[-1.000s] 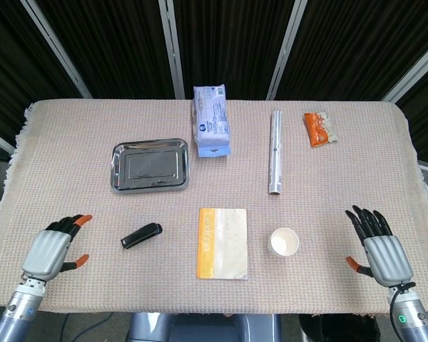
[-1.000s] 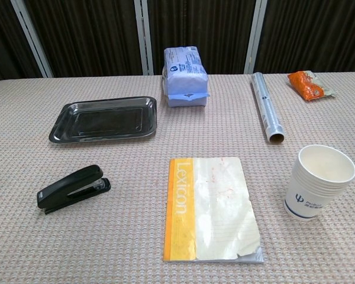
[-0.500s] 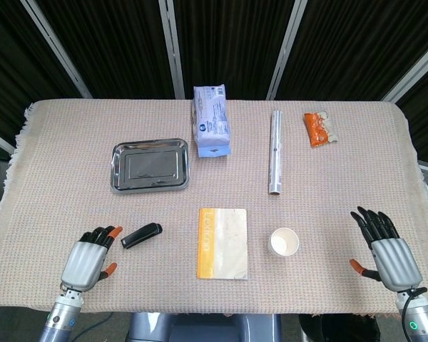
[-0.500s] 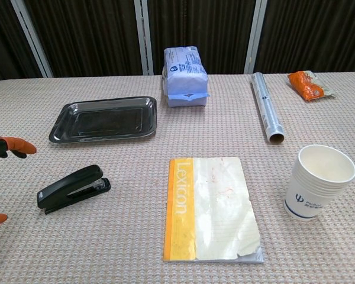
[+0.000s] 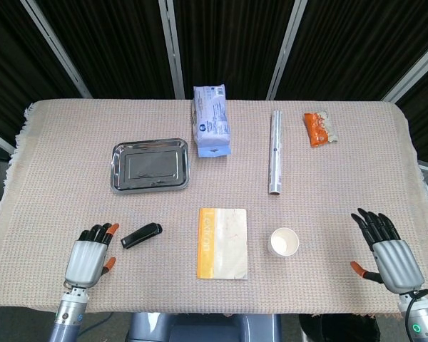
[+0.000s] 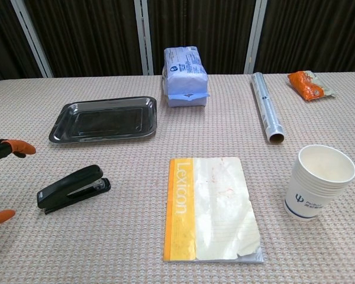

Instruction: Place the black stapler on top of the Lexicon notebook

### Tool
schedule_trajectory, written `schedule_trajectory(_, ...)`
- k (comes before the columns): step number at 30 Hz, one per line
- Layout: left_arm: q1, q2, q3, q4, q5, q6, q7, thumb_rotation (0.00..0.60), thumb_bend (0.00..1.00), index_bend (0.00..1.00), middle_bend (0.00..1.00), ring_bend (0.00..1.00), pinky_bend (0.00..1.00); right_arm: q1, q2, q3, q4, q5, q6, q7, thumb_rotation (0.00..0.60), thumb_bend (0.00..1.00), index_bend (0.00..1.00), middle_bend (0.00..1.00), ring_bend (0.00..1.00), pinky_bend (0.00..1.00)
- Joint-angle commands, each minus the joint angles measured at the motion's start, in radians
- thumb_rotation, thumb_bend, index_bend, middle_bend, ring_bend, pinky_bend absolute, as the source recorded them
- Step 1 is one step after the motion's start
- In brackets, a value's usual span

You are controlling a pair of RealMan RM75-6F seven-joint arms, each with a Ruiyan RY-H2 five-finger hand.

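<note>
The black stapler (image 5: 141, 236) (image 6: 73, 187) lies flat on the cloth, left of the Lexicon notebook (image 5: 222, 243) (image 6: 210, 207), which has a yellow spine and a worn cream cover. My left hand (image 5: 88, 254) hovers just left of the stapler with fingers apart and nothing in it; only its orange fingertips (image 6: 19, 147) show at the chest view's left edge. My right hand (image 5: 386, 246) is open near the table's front right corner, far from both.
A steel tray (image 5: 150, 164) sits behind the stapler. A blue-white packet (image 5: 211, 130), a silver tube (image 5: 276, 150) and an orange snack bag (image 5: 319, 128) lie along the back. A paper cup (image 5: 284, 241) stands right of the notebook.
My left hand has swung in from the far left toward the stapler and now sits just beside it. The right hand has drawn back slightly toward the front edge.
</note>
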Motion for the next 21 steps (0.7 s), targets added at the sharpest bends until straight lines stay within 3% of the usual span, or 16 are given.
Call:
schedule_trajectory(1, -0.017, -0.040, -0.019, 0.038, -0.011, -0.014, -0.028, 0.600, 0.17, 0.21, 0.24, 0.22, 0.37, 0.001, 0.001, -0.002, 0.000, -0.003, -0.001, 0.000, 0.600, 0.15, 0.00, 0.00, 0.00, 0.00)
schedule_trajectory(14, -0.073, -0.128, -0.065, 0.081, -0.093, -0.100, -0.020, 0.600, 0.19, 0.26, 0.26, 0.23, 0.37, 0.007, 0.001, -0.008, 0.005, -0.009, -0.014, 0.009, 0.600, 0.15, 0.00, 0.00, 0.00, 0.00)
schedule_trajectory(21, -0.093, -0.158, -0.070, 0.115, -0.124, -0.127, -0.015, 0.600, 0.20, 0.36, 0.30, 0.25, 0.38, 0.007, 0.006, -0.011, 0.003, -0.012, -0.015, 0.013, 0.600, 0.15, 0.00, 0.00, 0.00, 0.00)
